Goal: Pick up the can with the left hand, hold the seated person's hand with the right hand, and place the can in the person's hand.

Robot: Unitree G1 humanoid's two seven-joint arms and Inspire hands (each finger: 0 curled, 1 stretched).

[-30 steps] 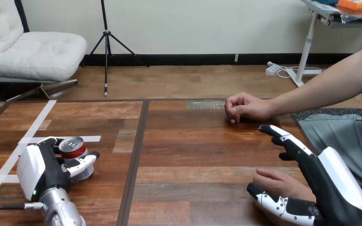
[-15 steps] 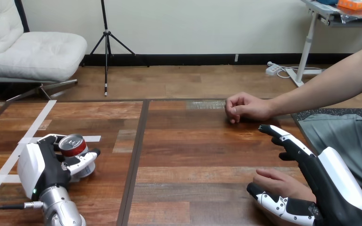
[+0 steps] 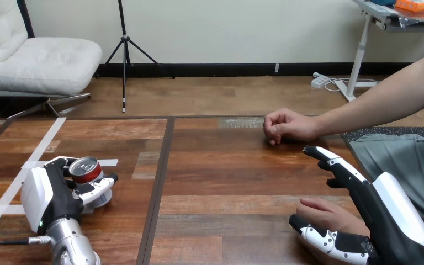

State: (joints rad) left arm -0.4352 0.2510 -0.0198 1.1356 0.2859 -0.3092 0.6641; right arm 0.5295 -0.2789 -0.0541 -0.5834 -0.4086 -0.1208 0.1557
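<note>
The can (image 3: 85,169) is gripped at the table's (image 3: 226,182) left side by the left hand (image 3: 49,199), with fingers and thumb curled round it and the can slightly tilted. At lower right, the person's near hand (image 3: 323,212) is below the right hand (image 3: 386,215): fingers and thumb spread, no clasp seen. The person's far hand (image 3: 287,126) is rested on the table, curled.

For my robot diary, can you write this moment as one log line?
left hand: shut on can | right hand: open, above person's near hand, not curled on it | handover: pending
</note>
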